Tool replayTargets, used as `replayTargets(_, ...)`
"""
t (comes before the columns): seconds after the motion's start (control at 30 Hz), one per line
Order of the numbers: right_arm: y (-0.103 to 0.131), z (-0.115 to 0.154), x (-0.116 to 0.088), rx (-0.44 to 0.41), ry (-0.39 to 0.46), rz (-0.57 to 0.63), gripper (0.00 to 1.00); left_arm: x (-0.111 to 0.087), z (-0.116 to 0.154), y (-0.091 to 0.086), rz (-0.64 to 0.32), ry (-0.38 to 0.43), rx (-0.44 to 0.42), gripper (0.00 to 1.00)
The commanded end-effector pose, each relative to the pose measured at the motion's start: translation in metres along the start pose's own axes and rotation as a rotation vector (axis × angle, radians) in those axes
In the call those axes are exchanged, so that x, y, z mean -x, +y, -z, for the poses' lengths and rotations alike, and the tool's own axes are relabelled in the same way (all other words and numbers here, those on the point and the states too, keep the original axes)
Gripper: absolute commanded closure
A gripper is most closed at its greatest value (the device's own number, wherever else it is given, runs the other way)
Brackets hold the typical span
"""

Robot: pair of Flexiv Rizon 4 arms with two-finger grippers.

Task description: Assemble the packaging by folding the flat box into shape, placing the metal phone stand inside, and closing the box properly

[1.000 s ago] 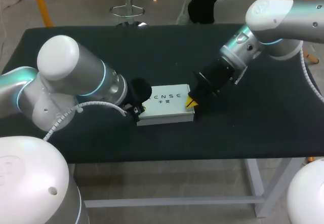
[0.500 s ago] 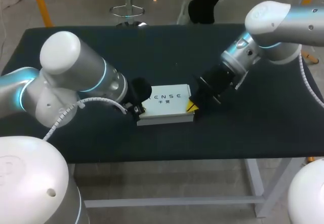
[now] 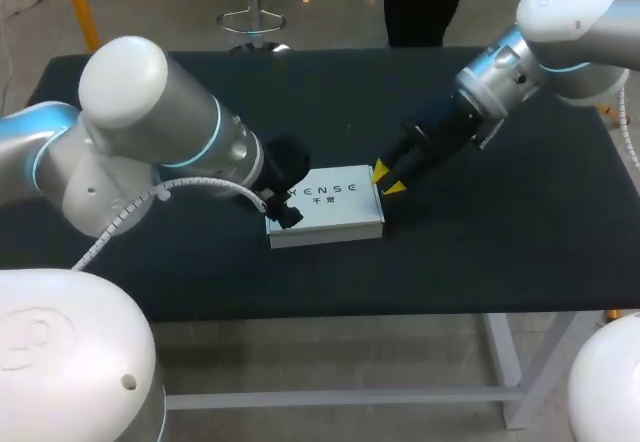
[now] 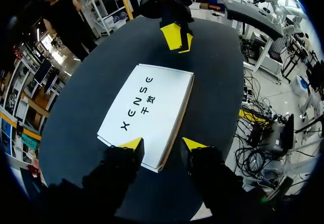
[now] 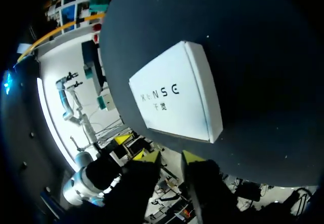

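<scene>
We are raising our left gripper, 2 fingers spread, above one end of the closed white box lying flat on the black table, having let go of it, while our right gripper is hovering beside the other end, slightly parted and empty.

1. The right tool pulls off the front part of the box's right edge and now sits by the far right corner, with its yellow tips showing slightly apart.
2. The right arm draws back toward the far right of the surface.
3. The left arm swings inward, and the left tool edges slightly farther over the box's left end.
</scene>
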State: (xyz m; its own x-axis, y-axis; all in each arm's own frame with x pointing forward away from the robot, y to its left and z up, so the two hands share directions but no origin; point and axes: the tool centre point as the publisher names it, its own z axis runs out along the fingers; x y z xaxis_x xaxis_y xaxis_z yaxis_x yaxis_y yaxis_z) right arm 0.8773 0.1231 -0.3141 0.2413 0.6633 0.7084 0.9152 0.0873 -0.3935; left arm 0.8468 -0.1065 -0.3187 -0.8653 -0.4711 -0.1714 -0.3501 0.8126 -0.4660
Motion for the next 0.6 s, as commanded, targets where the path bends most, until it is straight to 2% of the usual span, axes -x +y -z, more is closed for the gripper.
replayTargets(0.03,-0.022,0.021,0.002,0.136,0.014,0.046,0.0,-0.011,0.018,-0.012,0.043,0.001,0.14,0.0)
replayTargets(0.17,-0.029,0.038,0.002,0.211,0.031,0.105,0.0,-0.024,0.028,-0.015,0.095,0.025,0.183,0.0)
replayTargets(0.33,-0.035,0.056,0.005,0.344,0.036,0.157,0.0,-0.037,0.034,-0.018,0.19,0.054,0.241,0.0)
replayTargets(0.43,-0.037,0.069,0.008,0.509,0.057,0.118,0.0,-0.043,0.034,-0.018,0.243,0.073,0.296,0.0)
replayTargets(0.5,-0.037,0.069,0.008,0.509,0.057,0.118,0.0,-0.048,0.032,-0.016,0.277,-0.008,0.392,0.0)
replayTargets(0.6,-0.037,0.069,0.008,0.509,0.057,0.118,0.0,-0.048,0.032,-0.016,0.277,-0.008,0.392,0.0)
